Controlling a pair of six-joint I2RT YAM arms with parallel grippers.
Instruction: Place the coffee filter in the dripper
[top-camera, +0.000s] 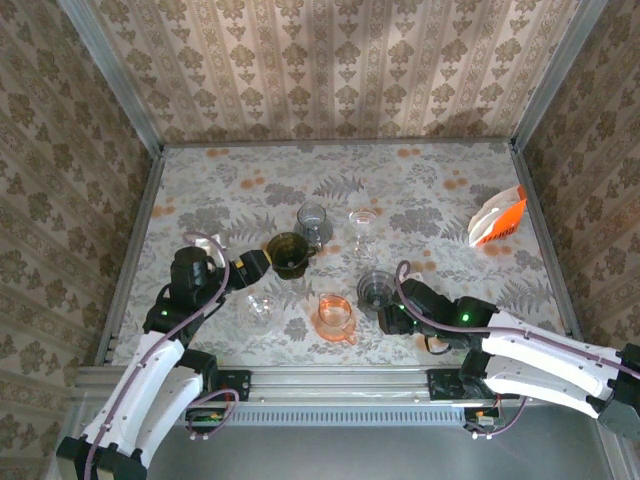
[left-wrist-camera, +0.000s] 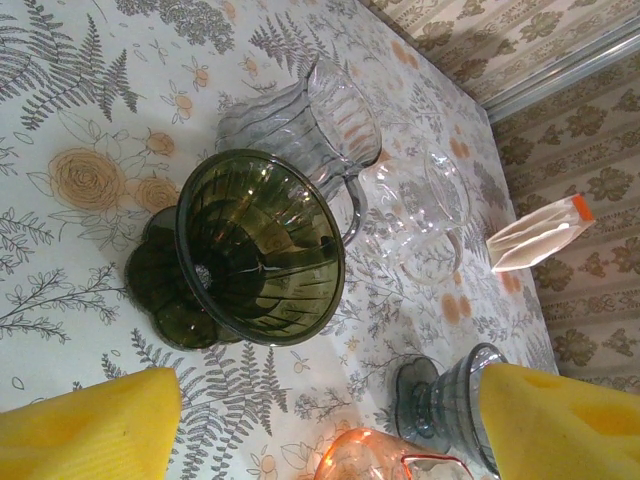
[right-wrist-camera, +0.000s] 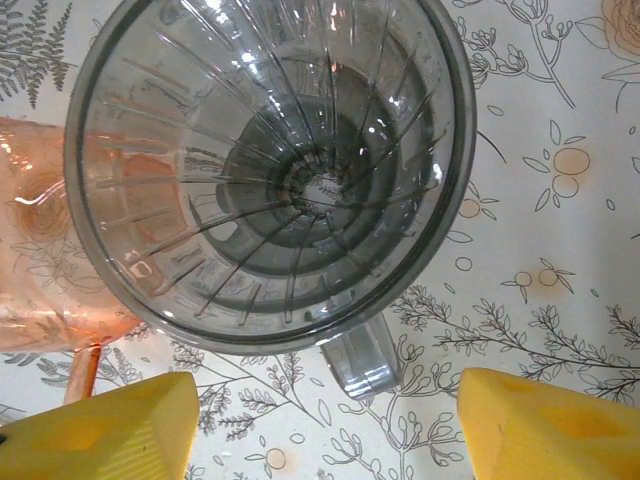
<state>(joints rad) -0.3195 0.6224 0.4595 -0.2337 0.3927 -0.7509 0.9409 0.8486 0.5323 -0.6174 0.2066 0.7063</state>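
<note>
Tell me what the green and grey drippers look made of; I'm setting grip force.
The green dripper looks like tinted transparent glass or hard plastic, glossy: bright highlights, base visible through its ribbed bowl. The grey dripper looks the same, smoky. Glass or plastic: cannot tell.

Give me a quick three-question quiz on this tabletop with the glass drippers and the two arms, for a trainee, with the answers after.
1. True or false: the left gripper is shut on the dark green ribbed glass dripper.
2. The ribbed glass dripper straight ahead of the right gripper is: A smoky grey; B blue; C yellow.
3. Fill in: in the top view, the white and orange filter packet lies toward the far ___ side of the table.
Key: 1 false, it is open, short of the dripper. 2 A. 3 right.
</note>
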